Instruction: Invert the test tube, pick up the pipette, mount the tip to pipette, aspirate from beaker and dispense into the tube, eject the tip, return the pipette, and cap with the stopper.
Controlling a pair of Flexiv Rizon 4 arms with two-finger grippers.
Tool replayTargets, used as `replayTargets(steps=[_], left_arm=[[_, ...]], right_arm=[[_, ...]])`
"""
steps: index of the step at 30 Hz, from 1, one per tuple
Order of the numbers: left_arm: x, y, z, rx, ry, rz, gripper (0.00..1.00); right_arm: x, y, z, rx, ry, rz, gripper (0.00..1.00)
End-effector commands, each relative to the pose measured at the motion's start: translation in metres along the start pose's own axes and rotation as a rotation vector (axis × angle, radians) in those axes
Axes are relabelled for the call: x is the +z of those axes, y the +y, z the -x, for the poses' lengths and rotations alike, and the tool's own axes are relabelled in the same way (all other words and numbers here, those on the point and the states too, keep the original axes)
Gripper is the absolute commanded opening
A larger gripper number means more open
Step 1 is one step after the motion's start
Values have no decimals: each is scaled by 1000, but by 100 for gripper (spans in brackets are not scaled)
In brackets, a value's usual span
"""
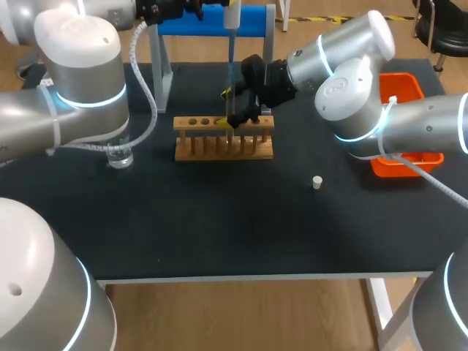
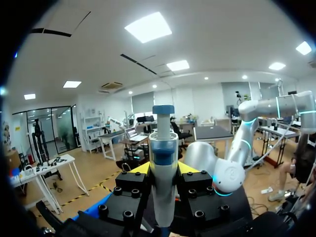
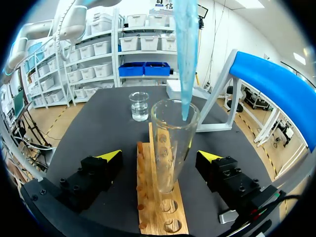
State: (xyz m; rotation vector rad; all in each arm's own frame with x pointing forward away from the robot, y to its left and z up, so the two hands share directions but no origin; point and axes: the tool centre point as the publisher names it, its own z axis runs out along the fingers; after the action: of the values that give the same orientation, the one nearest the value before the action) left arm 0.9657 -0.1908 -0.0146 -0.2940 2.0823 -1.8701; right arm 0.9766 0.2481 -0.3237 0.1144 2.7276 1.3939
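My left gripper (image 2: 163, 170) is shut on the white pipette (image 2: 163, 163), which stands upright with its blue plunger on top. In the head view the pipette (image 1: 232, 14) hangs high over the wooden rack (image 1: 223, 139). Its long blue tip (image 3: 186, 59) reaches down, and its end sits just inside the mouth of the glass test tube (image 3: 170, 143). The tube stands upright in the rack (image 3: 158, 207), mouth up. My right gripper (image 3: 159, 157) is open, with one finger on each side of the tube, neither touching it. The small white stopper (image 1: 316, 182) lies on the black mat to the right.
A glass beaker (image 1: 119, 155) with clear liquid stands left of the rack, under my left arm; the right wrist view shows the beaker (image 3: 139, 106) beyond the rack. A blue-topped stand (image 1: 212, 22) is at the back. An orange bin (image 1: 406, 124) sits at the right edge.
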Motion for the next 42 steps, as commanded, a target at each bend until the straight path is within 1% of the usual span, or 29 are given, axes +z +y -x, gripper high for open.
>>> replayTargets(steps=[1,5,12,18,24,29,36,38,42], left_arm=[[-3,-5,-1,0,5,6,0],[-5,-9,-3,9,2,8,0],[-18,-20,-9,33,-32,6,0],[-42,-17,-18,20,-93,12,0],[-70,-6,-33,-3,-146,24,0],[-86,5,-49,-25,-165,34,0],[-98,26,-72,-54,-178,31,0],[-101,34,-77,-79,-186,33,0],[-103,50,-91,-89,-189,11,0]], right_arm=[[0,0,1,0,2,-2,100],[0,0,1,0,2,-2,100],[0,0,1,0,2,-2,100],[0,0,1,0,2,-2,100],[0,0,1,0,2,-2,100],[0,0,1,0,2,-2,100],[0,0,1,0,2,-2,100],[0,0,1,0,2,-2,100],[0,0,1,0,2,-2,100]])
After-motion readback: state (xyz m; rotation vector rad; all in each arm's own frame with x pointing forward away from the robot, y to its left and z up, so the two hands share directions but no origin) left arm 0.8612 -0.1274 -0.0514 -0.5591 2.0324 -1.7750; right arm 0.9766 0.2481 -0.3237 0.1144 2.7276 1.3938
